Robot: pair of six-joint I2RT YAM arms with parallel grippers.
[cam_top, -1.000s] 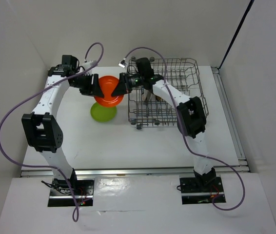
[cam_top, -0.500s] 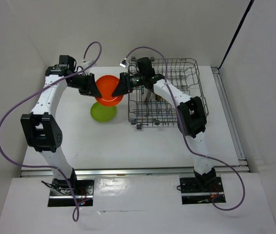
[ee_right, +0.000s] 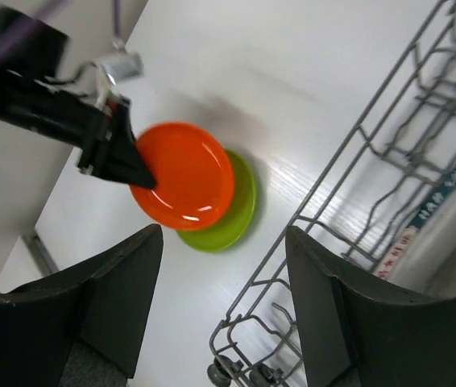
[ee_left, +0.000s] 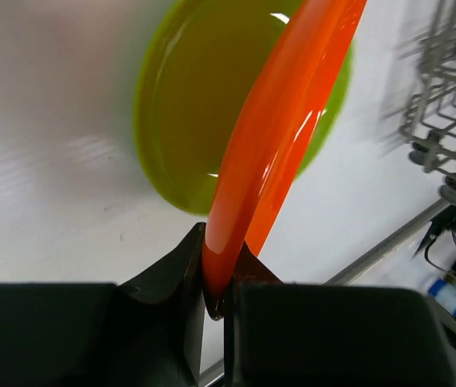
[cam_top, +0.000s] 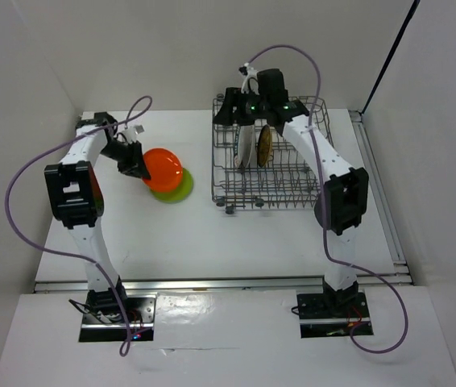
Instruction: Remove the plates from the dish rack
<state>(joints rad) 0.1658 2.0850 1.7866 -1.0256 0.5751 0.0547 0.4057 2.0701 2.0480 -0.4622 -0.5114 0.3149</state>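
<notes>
Starting nearest, out on the white table (cam_top: 172,242), then up the left side to the left gripper (cam_top: 134,164): clamped down hard on the rim of the orange plate (cam_top: 162,168). Same grip close up from the left wrist, with the black fingers (ee_left: 155,306) pinching the plate's edge. Plate tilted steeply there, seen almost edge-on.

Right beneath it, the lime green plate (cam_top: 181,192), lying flat on the table and peeking out on the near-right side of the orange one. Touching or just apart? Impossible to tell from either angle.

Over to the right now, past a strip of bare table, to the dish rack (cam_top: 215,153). Grey wire, standing on its small wheels, far bigger than either plate beside it.

Inside, two more plates up on edge among the tines, side by side in the left half. First the white plate (cam_top: 246,149), then the golden-brown plate (cam_top: 264,145) just to its right.

And farthest back, the right gripper (cam_top: 240,113), up over the rack's far left corner. Jaws spread wide, gripping nothing. From the right wrist, a clear look down through that gap onto the orange and lime pair, with the rack's left wall running alongside.
</notes>
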